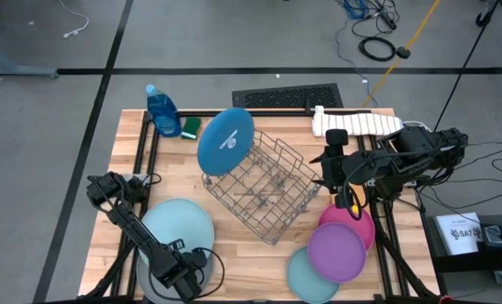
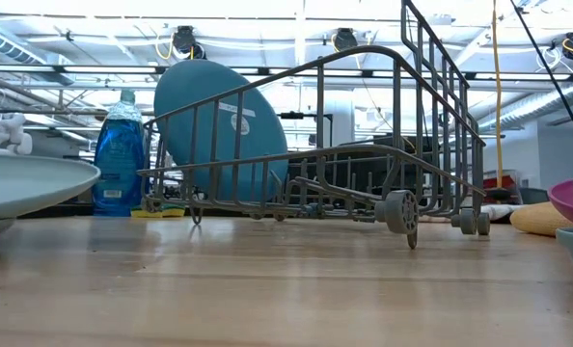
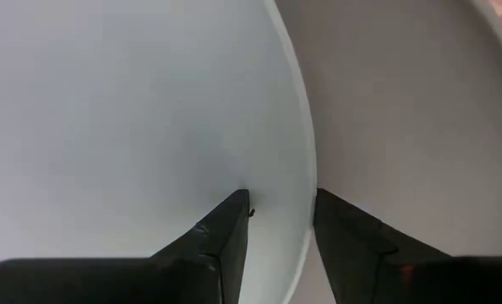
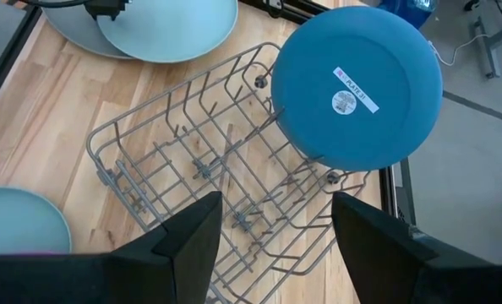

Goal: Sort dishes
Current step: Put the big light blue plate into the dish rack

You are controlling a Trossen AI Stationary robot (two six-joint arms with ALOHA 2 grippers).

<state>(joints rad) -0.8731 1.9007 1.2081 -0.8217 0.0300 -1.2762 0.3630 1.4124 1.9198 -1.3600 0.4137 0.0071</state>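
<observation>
In wire rack (image 1: 264, 187), far end: blue plate (image 1: 226, 140) upright on edge, matte, white sticker. Left gripper (image 1: 186, 272) jaws straddling pale blue plate (image 1: 177, 228) rim, nearer than rack. Right gripper (image 1: 340, 179) beside rack, jaws spread.

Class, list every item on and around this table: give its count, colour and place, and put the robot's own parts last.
Large plates: three; blue standing on edge at the rack's far end, pale blue on grey at front left.
Small plates: three; purple on top of pink and teal, front right.
Wire rack: one, grey, centre.
Soap bottle: one, blue, back left.
Sponge: one, green, beside the bottle.
Left gripper: dark, fingers straddling the pale blue plate's rim.
Right gripper: open, above the pink plate.
</observation>
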